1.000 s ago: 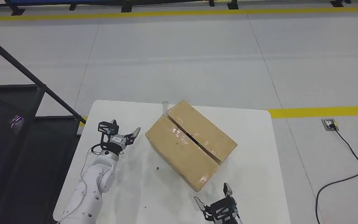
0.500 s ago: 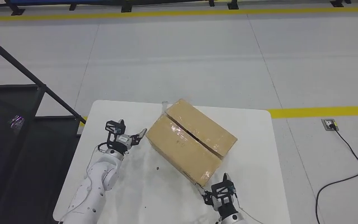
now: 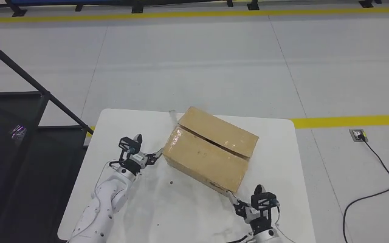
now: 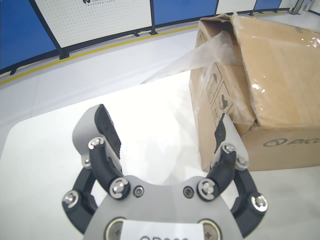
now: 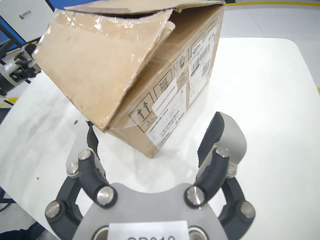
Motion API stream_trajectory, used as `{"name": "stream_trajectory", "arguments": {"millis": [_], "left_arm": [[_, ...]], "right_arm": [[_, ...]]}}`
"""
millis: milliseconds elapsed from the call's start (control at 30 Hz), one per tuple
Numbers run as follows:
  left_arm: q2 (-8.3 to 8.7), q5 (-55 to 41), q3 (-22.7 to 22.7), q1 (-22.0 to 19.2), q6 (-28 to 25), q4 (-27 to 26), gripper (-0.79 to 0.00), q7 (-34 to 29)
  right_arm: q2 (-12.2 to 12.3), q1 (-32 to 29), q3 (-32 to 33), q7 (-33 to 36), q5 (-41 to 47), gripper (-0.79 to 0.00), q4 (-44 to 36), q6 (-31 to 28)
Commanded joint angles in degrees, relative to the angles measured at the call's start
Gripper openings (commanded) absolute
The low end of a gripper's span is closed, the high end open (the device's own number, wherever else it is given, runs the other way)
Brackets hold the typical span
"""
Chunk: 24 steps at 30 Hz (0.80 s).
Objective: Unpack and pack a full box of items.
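Observation:
A brown cardboard box (image 3: 209, 150) with its top flaps down and torn clear tape on it sits in the middle of the white table (image 3: 146, 212). My left gripper (image 3: 146, 153) is open at the box's left end, one finger (image 4: 226, 136) touching or nearly touching that end's lower corner. My right gripper (image 3: 248, 200) is open at the box's near right corner, one fingertip just under the drooping flap edge (image 5: 105, 126). In the left wrist view the box (image 4: 262, 88) has loose tape hanging from a flap. The right wrist view has the box (image 5: 140, 71) with labels on its end.
A small dark speck (image 3: 172, 181) lies on the table in front of the box. A black frame and netting (image 3: 24, 127) stand off the table's left side. Bare table surface lies to the right of the box and along the front edge.
The box has turned and shifted slightly away from the front edge. My left gripper has moved right to the box's left end. My right gripper has moved forward and right to the near corner.

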Motion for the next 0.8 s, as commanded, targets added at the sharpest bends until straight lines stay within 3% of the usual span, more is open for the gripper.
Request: {"name": "stream_trajectory", "arguments": {"millis": [0,200,400,767], "left_arm": [[0.07,0.15,0.07,0.63,-0.41,-0.65,0.000,0.35],[0.26,1.07,0.38,2.95,-0.95,-3.47,0.000,1.12],[0.46,1.42,0.47,5.47,-1.27,-6.94,0.000,0.94],[0.66,3.22,1.75,10.50,-1.37,-12.00,0.000,1.78]], "right_arm": [[0.20,-1.15,2.10,-2.57,3.75,0.000,-0.87,-4.29],[0.64,-3.75,6.31,-8.23,12.50,0.000,-1.91,-16.19],[1.04,-3.96,8.48,-7.53,16.38,0.000,-1.17,-24.58],[1.16,-2.93,9.89,-6.50,18.79,0.000,0.12,-28.07]]}}
